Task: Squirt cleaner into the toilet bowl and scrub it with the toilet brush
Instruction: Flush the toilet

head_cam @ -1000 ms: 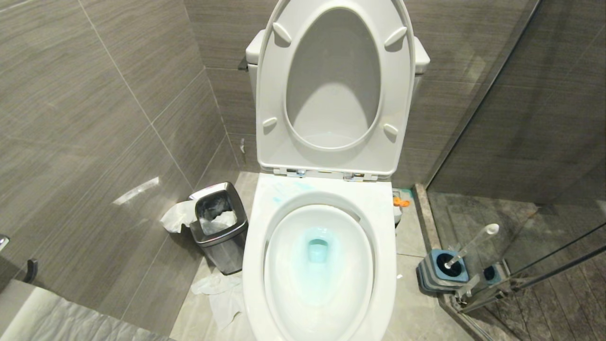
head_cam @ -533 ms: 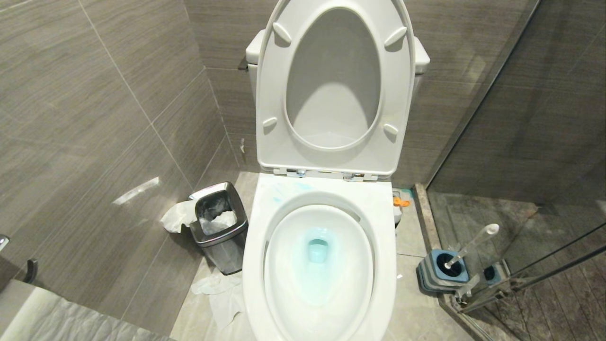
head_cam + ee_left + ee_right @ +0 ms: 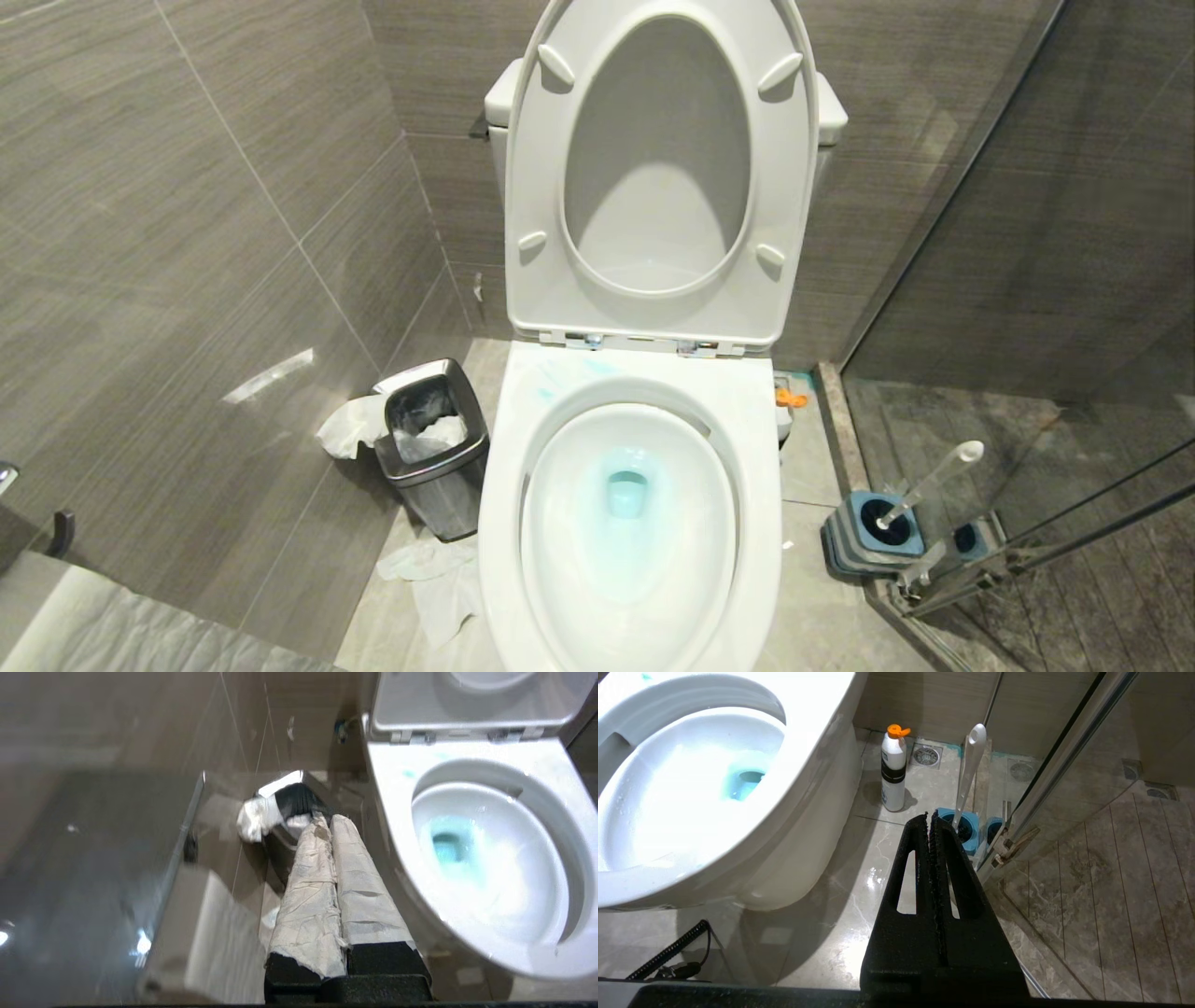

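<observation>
The toilet bowl (image 3: 630,523) stands open, turquoise cleaner (image 3: 627,493) pooled at its drain. The toilet brush (image 3: 929,485) sits in its holder (image 3: 873,532) at right. Left gripper (image 3: 329,821) and right gripper (image 3: 930,816) are both closed and empty.

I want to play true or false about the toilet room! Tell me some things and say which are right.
1. The white porcelain toilet bowl has its seat and lid up. True.
2. The water in the bowl is tinted with turquoise-blue cleaner. True.
3. The slim white toilet brush is lying inside the bowl. False: it stands in its square blue-and-grey holder on the floor by the glass door.
4. The small steel waste bin is empty. False: crumpled white paper sits in it.
5. The right gripper holds the white bottle with the orange cap. False: it is shut on nothing, and the bottle stands on the floor beside the toilet.
</observation>
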Motion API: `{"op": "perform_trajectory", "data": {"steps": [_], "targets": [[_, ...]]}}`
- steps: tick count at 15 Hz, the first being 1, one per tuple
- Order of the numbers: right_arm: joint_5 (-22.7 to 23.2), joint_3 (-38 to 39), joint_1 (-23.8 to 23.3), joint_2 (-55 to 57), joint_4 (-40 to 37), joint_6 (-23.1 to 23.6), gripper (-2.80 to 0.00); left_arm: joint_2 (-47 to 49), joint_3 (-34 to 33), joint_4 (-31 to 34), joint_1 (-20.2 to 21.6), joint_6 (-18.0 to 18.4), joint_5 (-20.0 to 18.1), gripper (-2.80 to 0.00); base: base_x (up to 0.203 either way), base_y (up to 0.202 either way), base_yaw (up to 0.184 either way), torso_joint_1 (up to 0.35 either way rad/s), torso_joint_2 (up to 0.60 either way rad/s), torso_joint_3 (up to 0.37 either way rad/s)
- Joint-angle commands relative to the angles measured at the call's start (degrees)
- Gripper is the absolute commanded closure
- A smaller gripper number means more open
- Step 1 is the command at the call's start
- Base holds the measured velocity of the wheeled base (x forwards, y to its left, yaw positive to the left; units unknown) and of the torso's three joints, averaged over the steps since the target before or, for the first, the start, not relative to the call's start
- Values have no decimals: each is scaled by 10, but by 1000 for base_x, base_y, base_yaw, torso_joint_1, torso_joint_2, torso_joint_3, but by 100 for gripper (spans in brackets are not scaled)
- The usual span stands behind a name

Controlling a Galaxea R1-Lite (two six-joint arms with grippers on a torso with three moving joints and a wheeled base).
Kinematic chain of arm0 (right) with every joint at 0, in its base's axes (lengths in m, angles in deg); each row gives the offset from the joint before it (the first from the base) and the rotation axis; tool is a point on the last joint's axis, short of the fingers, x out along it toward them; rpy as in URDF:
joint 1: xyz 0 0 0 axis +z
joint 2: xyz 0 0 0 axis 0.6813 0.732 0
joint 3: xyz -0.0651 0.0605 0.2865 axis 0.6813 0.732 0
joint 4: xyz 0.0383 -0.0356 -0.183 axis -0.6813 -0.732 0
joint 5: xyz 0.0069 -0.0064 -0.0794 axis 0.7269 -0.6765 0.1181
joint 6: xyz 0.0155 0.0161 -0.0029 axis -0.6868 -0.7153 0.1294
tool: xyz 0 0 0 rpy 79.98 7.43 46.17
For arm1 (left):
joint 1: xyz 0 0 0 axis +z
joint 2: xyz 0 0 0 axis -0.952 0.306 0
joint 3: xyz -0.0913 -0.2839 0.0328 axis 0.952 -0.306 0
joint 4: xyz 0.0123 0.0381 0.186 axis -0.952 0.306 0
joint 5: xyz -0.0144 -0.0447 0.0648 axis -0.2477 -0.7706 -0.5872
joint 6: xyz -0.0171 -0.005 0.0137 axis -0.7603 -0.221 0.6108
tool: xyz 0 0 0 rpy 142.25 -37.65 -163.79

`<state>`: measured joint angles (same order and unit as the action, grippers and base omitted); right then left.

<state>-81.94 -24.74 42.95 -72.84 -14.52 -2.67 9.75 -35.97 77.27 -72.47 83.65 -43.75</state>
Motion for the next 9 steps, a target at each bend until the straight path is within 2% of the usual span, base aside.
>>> {"op": "perform_trajectory", "data": {"steps": [1, 5, 9], "targets": [[0, 0, 0, 1, 0, 0, 0, 178, 96, -20, 0, 1, -4, 0, 0, 0, 0, 0, 0, 0], [0, 0, 0, 1, 0, 1, 0, 357, 255, -79, 0, 1, -8, 0, 0, 0, 0, 0, 0, 0], [0, 0, 0, 1, 0, 0, 0, 480, 390, -94, -3, 1, -10, 0, 0, 0, 0, 0, 0, 0]]}}
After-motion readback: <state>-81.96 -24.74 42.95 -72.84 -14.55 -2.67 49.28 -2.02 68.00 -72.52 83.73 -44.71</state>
